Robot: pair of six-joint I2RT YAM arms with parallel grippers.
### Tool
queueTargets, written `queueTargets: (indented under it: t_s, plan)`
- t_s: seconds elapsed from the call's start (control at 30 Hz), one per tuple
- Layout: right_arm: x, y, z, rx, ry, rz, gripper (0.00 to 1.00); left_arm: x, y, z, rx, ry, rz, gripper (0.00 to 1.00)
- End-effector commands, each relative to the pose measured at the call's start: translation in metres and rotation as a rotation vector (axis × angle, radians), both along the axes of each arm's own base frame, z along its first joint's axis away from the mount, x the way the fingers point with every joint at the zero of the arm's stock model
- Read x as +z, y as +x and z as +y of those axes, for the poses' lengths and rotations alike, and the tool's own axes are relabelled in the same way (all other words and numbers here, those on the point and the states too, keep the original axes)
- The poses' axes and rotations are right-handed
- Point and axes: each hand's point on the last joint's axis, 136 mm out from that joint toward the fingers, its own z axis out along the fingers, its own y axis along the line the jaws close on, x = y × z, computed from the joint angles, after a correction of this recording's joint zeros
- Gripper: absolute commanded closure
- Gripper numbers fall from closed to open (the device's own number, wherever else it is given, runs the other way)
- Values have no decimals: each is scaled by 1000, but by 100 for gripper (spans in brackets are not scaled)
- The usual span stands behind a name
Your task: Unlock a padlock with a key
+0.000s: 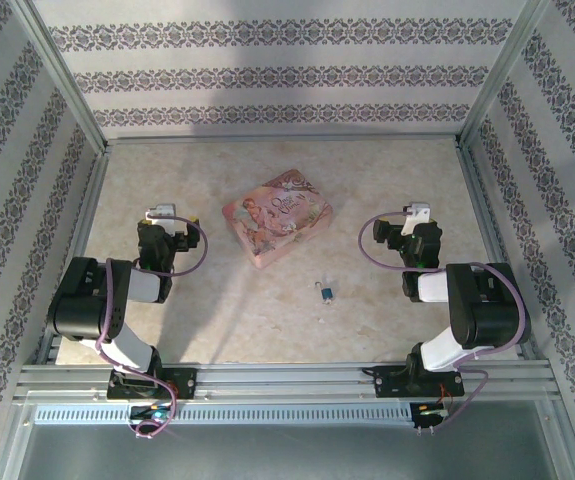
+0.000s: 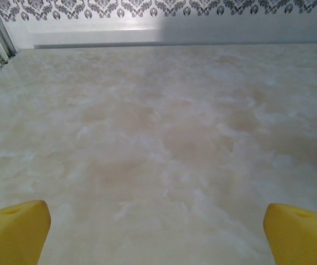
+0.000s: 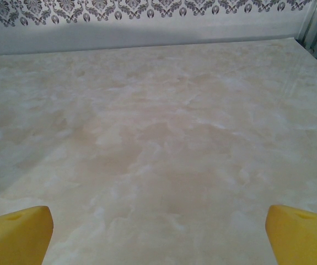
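Observation:
The padlock [image 1: 324, 292] is a tiny silvery item with a small blue part. It lies on the marbled table, near the middle and toward the front. The key is too small to tell apart from it. My left gripper [image 1: 172, 220] rests at the left, well away from the padlock, and stands open over bare table [image 2: 157, 223] with its yellow fingertips [image 2: 15, 229] far apart. At the right, my right gripper [image 1: 410, 225] is also open over bare table [image 3: 158, 229], its yellow fingertips [image 3: 17, 232] wide apart and nothing between them.
A flat pink illustrated tin [image 1: 277, 220] lies between the two grippers, just behind the padlock. Patterned walls [image 1: 277, 75] and a metal frame [image 1: 287, 380] enclose the table on all sides.

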Motion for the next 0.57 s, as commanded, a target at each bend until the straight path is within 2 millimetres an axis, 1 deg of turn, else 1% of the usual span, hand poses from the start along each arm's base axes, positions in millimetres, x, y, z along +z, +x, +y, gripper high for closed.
queueTargets:
  t_s: [0.0,0.27,0.53]
  plan:
    - [14,6,2,4,-24,-39,1,-2,-1,3,0,-9,13,1]
    - [13,6,6,21,-35,-33,2,-1,-1,3,1,-8,12,1]
    - [13,6,5,17,-37,-33,2,-1,-1,3,2,-9,12,1]
